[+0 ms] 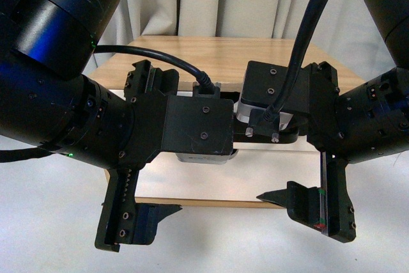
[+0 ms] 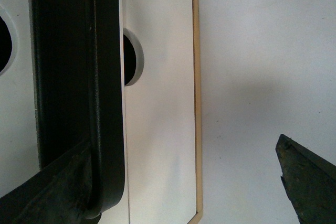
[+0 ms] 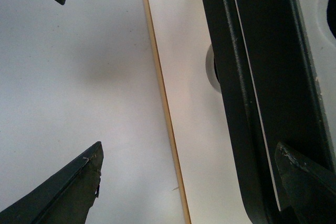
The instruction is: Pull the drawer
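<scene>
Left gripper (image 2: 184, 145): jaws spread wide, nothing held. Right gripper (image 3: 187, 148): likewise wide and empty.

Risks (judgement):
1. Neither gripper is centred on the bar handle (image 2: 79, 77). Closing from here would likely scrape a finger over the face of the drawer (image 2: 157, 129), or nip its lower wood edge, rather than seat on the bar.
2. Cannot tell whether any finger reaches behind the bar. If none does, a pull slips off.
3. Two arms on one wide front: an uneven pull would skew it and bind it.
4. The arms crowd together mid-scene. A stray dark fingertip, seemingly the other arm's, shows in the right wrist view, so a clash is possible.

Position: the drawer lies just beyond both grippers, under the wooden top (image 1: 223, 55). In the left wrist view the bar runs by one finger (image 2: 52, 198), contact unclear. The other finger (image 2: 310, 182) hangs past the drawer's lower edge, over the white surface (image 2: 262, 51). The half-round notch (image 2: 134, 59) sits beside the bar.
</scene>
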`<action>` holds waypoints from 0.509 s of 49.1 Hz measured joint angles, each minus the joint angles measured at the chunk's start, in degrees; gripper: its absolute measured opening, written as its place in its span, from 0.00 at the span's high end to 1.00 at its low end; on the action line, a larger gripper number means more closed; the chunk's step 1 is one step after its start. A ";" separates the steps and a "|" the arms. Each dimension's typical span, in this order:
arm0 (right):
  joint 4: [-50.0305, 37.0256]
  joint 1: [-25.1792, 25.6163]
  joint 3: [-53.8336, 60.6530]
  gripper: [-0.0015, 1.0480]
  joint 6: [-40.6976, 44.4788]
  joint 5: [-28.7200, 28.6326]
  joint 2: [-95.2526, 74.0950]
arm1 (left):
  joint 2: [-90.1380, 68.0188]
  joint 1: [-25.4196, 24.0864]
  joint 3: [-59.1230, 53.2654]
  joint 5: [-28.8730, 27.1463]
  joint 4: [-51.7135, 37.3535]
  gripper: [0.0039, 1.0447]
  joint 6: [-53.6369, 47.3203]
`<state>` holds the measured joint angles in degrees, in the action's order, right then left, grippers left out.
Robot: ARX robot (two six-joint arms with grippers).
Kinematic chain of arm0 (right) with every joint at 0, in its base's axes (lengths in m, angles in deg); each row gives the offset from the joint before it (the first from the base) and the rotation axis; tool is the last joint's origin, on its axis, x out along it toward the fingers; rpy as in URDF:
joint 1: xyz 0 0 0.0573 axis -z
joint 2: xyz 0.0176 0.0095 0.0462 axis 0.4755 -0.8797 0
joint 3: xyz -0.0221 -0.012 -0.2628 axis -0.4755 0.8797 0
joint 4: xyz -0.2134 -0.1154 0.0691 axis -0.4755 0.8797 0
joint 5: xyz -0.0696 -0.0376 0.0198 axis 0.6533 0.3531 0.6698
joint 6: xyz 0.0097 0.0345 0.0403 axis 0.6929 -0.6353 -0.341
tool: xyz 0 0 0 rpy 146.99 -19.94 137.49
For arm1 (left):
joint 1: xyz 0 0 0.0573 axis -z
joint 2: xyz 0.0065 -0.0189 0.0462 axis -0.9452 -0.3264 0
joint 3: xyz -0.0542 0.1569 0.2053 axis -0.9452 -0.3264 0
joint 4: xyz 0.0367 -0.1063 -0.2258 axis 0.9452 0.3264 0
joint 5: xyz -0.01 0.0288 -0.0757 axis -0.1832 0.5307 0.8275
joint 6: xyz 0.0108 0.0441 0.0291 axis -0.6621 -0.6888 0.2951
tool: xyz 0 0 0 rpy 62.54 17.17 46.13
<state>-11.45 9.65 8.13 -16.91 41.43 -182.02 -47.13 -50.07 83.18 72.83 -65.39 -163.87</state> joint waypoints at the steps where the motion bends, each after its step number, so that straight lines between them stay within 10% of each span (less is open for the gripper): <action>1: 0.33 -0.09 -0.09 0.09 0.09 -0.02 -0.04 | 0.00 0.00 0.00 0.07 0.15 0.06 -0.09; 25: 8.92 -0.61 0.04 0.09 3.82 -2.78 1.88 | 2.47 -0.02 -0.59 2.75 7.34 0.06 -2.78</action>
<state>-2.53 9.04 8.17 -13.09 38.65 -180.14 -44.66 -50.09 82.59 75.59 -58.05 -166.65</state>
